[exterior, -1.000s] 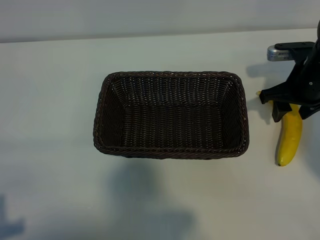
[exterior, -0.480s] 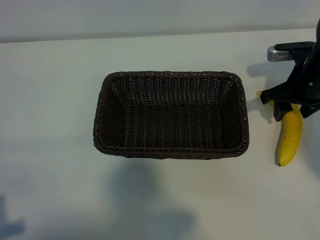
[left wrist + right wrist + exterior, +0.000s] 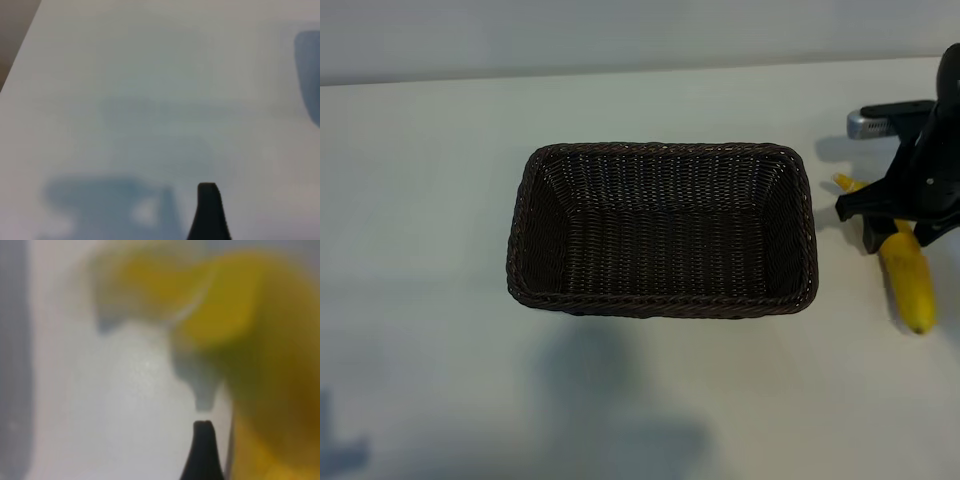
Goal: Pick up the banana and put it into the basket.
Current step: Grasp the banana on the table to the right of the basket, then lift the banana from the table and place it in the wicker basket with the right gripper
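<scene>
The banana [image 3: 908, 278] lies on the white table [image 3: 420, 200] just to the right of the wicker basket [image 3: 660, 300], which holds nothing, so the task is only at its beginning. The right gripper [image 3: 900, 222] points down over the stem half of the banana with its jaws spread and nothing clamped between them; the grasp, the lift and the placing into the basket are all left to do. The left gripper [image 3: 210, 212] is parked above bare table, released and holding nothing
</scene>
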Controlling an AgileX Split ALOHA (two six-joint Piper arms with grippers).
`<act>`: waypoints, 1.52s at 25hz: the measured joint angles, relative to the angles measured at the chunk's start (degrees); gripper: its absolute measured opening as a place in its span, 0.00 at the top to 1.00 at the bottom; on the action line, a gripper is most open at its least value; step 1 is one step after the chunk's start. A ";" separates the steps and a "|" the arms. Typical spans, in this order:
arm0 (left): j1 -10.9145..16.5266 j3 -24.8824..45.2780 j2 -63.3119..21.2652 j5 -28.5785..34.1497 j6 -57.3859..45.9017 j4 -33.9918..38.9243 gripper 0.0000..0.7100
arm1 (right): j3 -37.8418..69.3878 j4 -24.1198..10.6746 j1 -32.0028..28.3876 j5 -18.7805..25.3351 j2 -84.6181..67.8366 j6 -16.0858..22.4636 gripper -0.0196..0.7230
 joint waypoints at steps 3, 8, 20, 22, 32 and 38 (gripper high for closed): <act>0.00 0.00 0.00 0.00 0.00 0.00 0.21 | 0.00 0.14 0.00 0.00 0.42 0.00 0.20; 0.00 0.00 0.00 0.00 0.00 0.00 0.21 | 0.00 -1.70 0.00 -0.23 0.42 0.75 0.24; 0.00 0.00 0.00 0.00 0.00 0.00 0.21 | -0.05 -6.11 0.00 1.49 -0.22 3.07 0.39; 0.00 0.00 0.00 0.00 0.00 0.00 0.21 | -1.28 -6.90 0.00 4.18 -1.27 3.07 0.39; 0.00 0.00 0.00 0.00 -0.06 0.00 0.21 | -19.24 -5.93 0.00 20.68 -4.21 -1.52 0.39; 0.00 0.00 0.00 0.00 -0.06 0.00 0.21 | -24.55 -1.92 1.38 21.31 -4.21 -5.64 0.39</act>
